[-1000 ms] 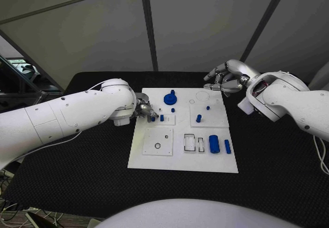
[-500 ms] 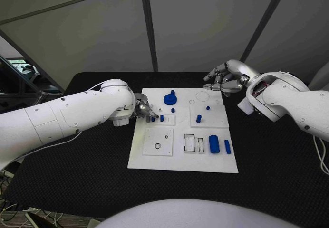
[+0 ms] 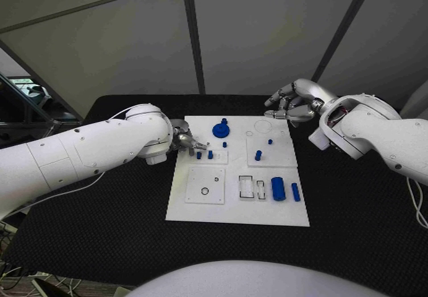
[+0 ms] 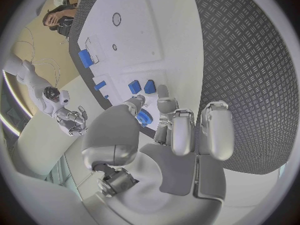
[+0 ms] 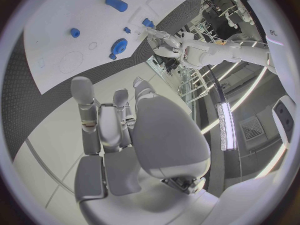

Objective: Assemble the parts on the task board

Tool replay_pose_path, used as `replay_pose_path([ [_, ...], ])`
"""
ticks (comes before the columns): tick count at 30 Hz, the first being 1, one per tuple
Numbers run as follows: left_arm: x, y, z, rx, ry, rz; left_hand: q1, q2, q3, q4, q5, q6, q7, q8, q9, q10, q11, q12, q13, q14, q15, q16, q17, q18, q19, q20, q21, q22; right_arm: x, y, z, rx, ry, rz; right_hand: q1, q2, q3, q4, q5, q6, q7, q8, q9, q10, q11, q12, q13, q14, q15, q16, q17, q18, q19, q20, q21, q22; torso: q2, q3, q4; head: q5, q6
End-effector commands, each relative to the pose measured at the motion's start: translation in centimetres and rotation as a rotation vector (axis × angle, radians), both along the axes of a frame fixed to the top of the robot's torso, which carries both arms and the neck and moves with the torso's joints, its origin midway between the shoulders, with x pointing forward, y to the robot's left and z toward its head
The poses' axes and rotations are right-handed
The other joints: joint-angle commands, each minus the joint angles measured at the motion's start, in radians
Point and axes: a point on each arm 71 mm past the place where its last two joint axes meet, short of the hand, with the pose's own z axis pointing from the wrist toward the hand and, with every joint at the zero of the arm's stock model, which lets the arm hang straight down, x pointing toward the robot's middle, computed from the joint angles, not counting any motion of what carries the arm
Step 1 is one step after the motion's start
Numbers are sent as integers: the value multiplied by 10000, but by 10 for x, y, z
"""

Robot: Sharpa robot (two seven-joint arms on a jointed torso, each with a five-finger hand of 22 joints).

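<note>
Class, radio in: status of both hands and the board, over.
Left hand at the board's left edge, fingers by two small blue pegs, grip unclear. Right hand beyond the far right corner, holding nothing. Nothing in the way.

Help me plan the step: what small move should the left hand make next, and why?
Probably ease the left hand away from the small blue pegs, over to the big round blue part. Its fingers hover at the board's left edge beside those pegs, holding nothing, while the right hand waits off the far corner.
</note>
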Motion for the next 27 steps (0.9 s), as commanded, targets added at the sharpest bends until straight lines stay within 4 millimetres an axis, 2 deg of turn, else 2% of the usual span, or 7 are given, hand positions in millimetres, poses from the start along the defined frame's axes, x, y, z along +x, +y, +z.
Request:
replay_pose_path([
  [1,3,-1,6,-893,-693,436,125,-21,-325,155,-11,-130,6,-46,23,-129,30,-90,-87,757,10,43,1580,-67,-41,-20,-102,1023,0,1,1,-17,-41,77,-2,16,8,55,59,-59,-21,66,-15,-44,10,38,-14,60,-61,-32,-3,79,50,-18,-56,-14,-3,3,-4,-10,14],
  [7,7,4,13,-1467,-1348,765,717,104,-958,401,95,-566,181,-217,-2,-1025,183,-948,-1304,719,137,-44,1484,122,-460,61,-933,441,0,0,1,-21,-42,51,-2,16,8,55,59,-59,-21,66,-15,-44,10,38,-14,60,-61,-32,-3,79,50,-18,-56,-14,-3,10,-1,-23,33],
  [11,9,4,19,-2209,-1976,773,1530,163,-1219,317,219,-1384,581,-646,-220,-2244,579,-1813,-2269,326,444,-769,701,682,-2071,323,-3835,-1604,0,-1,1,-22,-46,29,-2,16,8,55,59,-59,-21,66,-15,-44,10,38,-14,60,-61,-32,-3,79,50,-18,-56,-14,-5,14,-1,-27,42],
  [13,10,0,22,-2672,-2293,566,2157,215,-1324,189,232,-1989,935,-929,-412,-3006,907,-2106,-2451,-1555,775,-3976,-2438,1100,-3639,576,-6546,-3468,0,-1,1,-21,-50,23,-2,16,8,55,59,-59,-21,66,-15,-44,10,38,-14,60,-61,-32,-3,79,50,-18,-56,-14,1,14,-8,-30,56],
  [17,12,-15,32,-3871,-3408,-363,3711,251,-1110,-383,218,-2743,1523,-1498,-953,-4523,1510,-2881,-3042,-3965,1360,-6950,-4987,1058,-4641,1064,-8050,-4422,1,-1,1,-9,-75,-2,-8,13,4,57,64,-61,-22,67,-15,-52,10,31,-26,57,-60,-45,-19,81,46,-18,-67,-28,6,20,-11,-78,121],
  [22,10,-37,41,-4493,-4785,-2231,5394,81,-405,-1213,176,-2859,1621,-2114,-1635,-5265,1671,-3886,-3999,-4357,1458,-7434,-5634,1191,-4717,1284,-8732,-4995,1,-1,1,5,-99,-7,-12,11,2,59,67,-63,-22,68,-16,-58,10,26,-35,54,-60,-55,-31,83,42,-17,-75,-39,11,19,-28,-136,204],
  [27,6,-55,37,-3854,-5489,-3952,5693,-368,-141,-1481,128,-2309,1530,-2980,-2495,-4882,1579,-4946,-5212,-3480,1338,-6756,-5859,1233,-3816,1152,-8366,-4905,1,0,1,1,-89,-1,-12,11,2,59,67,-63,-22,68,-16,-58,10,26,-35,54,-60,-55,-31,83,42,-17,-75,-39,11,21,-14,-197,262],
])
